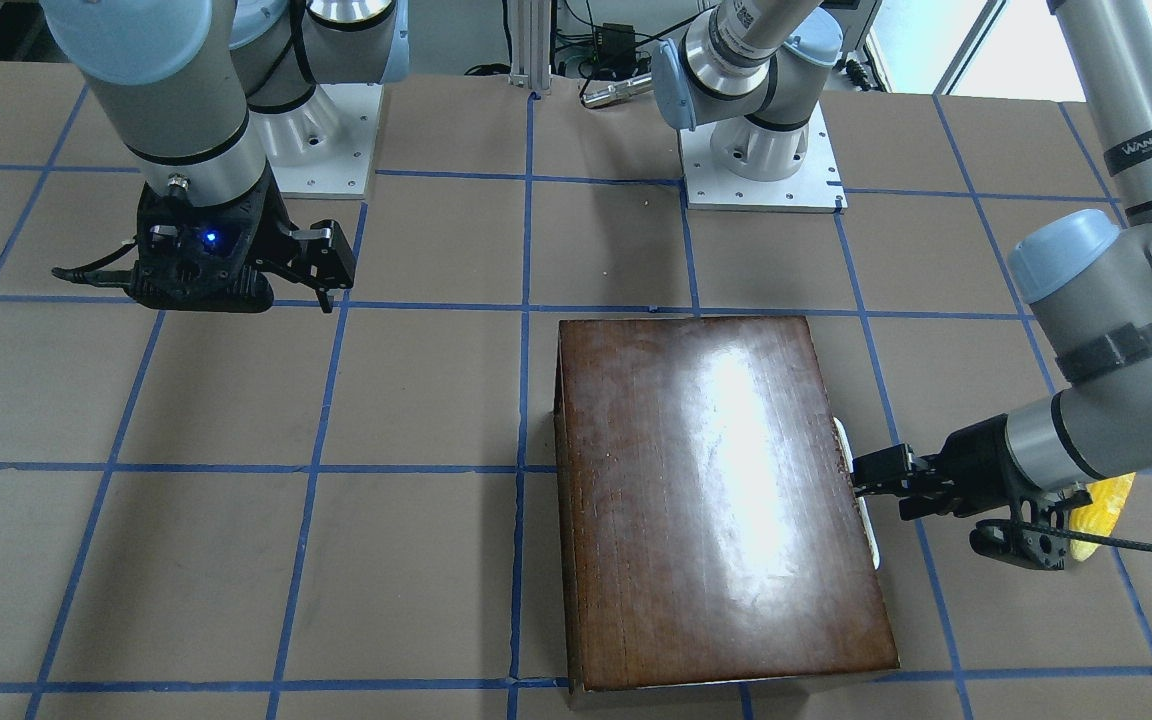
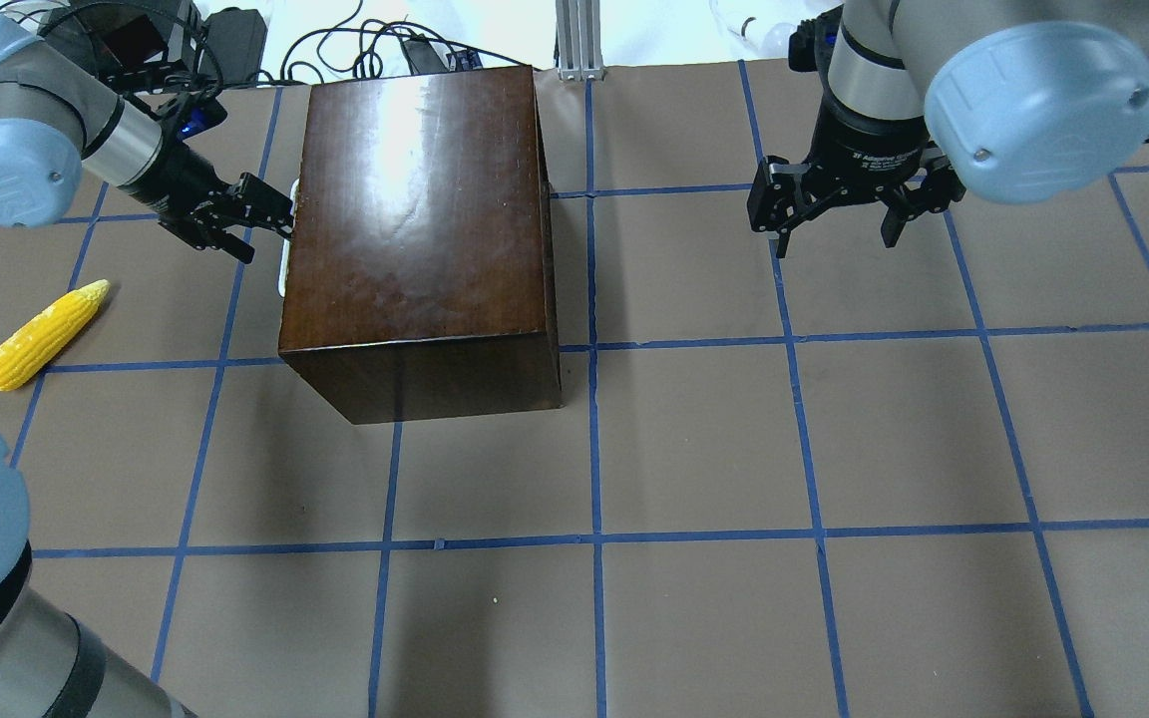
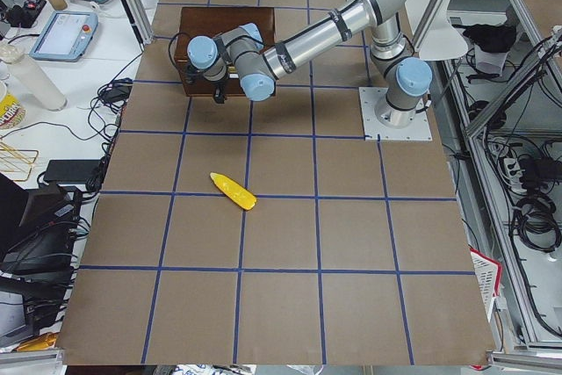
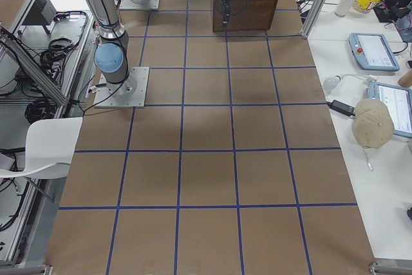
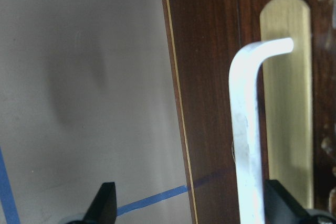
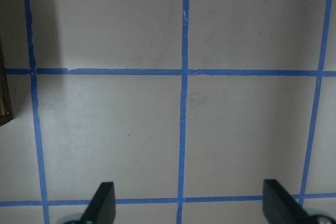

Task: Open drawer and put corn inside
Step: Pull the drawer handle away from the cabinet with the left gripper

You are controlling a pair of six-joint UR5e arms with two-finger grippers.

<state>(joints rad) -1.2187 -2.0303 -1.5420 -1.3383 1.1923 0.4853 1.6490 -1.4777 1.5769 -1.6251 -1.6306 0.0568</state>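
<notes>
Nearest the robot, the corn (image 2: 44, 334) lies on the bench (image 2: 694, 439), out on the left and well apart from the box (image 2: 415, 209). Just beyond it, the left end effector (image 2: 265, 224) points at the box's left face. Its fingers are spread and the white handle (image 5: 245, 129) sits between them, close to one finger, with nothing pinched. The drawer (image 5: 210, 103) looks fully shut. Farther off on the right, the right end effector (image 2: 834, 239) hangs over the bench, fingers spread, holding nothing. I'd say the job is barely begun: gripping the handle, pulling the drawer out, then fetching and placing the corn are all left.
</notes>
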